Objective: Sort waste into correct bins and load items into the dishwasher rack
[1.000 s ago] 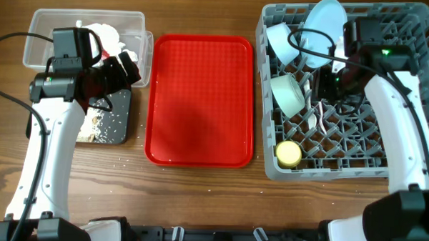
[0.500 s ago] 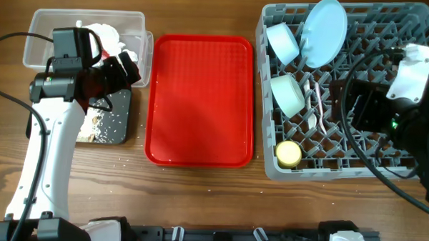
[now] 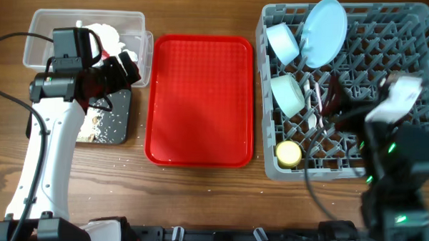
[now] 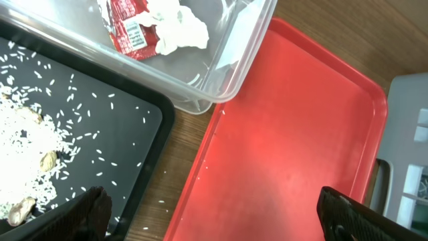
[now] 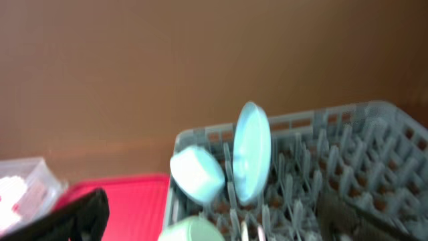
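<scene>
Two bins at the far left of the overhead view: clear tub (image 3: pixel 40 30) at the back, black tray (image 3: pixel 122 110) directly in front, edges meeting. Note crumpled napkins (image 3: pixel 103 35) inside the tub and white rice (image 3: pixel 92 128) scattered on the black tray. Locate the left gripper (image 3: pixel 123 71) above the junction of the two bins, just beside the red tray (image 3: pixel 201 98). Find the dishwasher rack (image 3: pixel 410 41) at the right, loaded as follows:
- plate (image 3: pixel 325 31) on edge at the back;
- one bowl (image 3: pixel 282 40) just left of it;
- second bowl (image 3: pixel 287 93) in front of the first;
- fork and spoon (image 3: pixel 317 102) among the pegs;
- yellow cup (image 3: pixel 288 153) near the front-left corner.

Expect no detail from the right arm (image 3: pixel 398 141): motion-blurred, over the rack's right side.

In the left wrist view, read the left gripper as fully spread, fingers (image 4: pixel 93 209) far apart and clamped on nothing, above the black tray's corner and the red tray's near edge. Confirm the red wrapper (image 4: pixel 127 23) and a napkin inside the tub, and brown food scraps (image 4: pixel 47 161) amid the rice heap.

In the right wrist view, read the right gripper (image 5: pixel 212 202) likewise: fingers well apart, nothing between, facing the rack from the near side. Observe the plate upright among the pegs, with a bowl just left of it. Allow for heavy blur throughout.
</scene>
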You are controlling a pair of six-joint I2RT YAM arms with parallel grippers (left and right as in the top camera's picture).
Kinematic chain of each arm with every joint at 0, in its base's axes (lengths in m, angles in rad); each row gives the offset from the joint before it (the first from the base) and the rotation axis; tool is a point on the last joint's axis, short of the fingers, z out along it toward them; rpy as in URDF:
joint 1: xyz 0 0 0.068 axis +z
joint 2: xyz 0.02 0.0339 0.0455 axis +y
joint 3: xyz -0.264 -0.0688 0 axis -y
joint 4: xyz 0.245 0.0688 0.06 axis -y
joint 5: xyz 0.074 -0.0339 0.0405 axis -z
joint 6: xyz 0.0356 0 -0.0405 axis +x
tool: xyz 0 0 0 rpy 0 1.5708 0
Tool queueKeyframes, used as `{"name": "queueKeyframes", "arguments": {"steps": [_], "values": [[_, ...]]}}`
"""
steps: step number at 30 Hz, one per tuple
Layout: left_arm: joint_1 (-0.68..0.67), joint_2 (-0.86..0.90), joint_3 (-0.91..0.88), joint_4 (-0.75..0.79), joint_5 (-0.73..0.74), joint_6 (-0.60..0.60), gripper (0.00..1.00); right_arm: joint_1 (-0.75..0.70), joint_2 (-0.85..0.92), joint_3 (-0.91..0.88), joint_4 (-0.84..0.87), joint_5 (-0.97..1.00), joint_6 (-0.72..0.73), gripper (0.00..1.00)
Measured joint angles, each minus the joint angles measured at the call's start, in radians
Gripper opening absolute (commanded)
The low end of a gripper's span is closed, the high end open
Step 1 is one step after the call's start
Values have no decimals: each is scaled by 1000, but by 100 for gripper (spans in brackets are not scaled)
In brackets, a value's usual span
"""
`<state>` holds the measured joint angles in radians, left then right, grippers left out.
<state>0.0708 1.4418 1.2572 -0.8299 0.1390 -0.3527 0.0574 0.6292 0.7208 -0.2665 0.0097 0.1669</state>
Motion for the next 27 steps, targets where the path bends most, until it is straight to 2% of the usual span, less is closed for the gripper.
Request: {"name": "queueKeyframes", "arguments": {"steps": [2,4,7,10,14,19,27], "values": [[0,0,0,-1,0,0,100,0,-95,-173,119,3,-4,100],[0,1,0,1,0,0,100,0,-214,-355,162,3,-4,100],[0,1,0,0,0,0,100,0,-380,-513,174,3,-4,100],[0,1,0,-1,0,0,100,0,-514,-597,177,3,-4,100],[0,1,0,0,0,0,100,0,-605,-669,194,2,-4,100],[0,1,1,0,0,0,100,0,-609,-695,253,-2,-4,100],[0,1,0,0,0,0,100,0,-609,-701,254,-2,-4,100]]}}
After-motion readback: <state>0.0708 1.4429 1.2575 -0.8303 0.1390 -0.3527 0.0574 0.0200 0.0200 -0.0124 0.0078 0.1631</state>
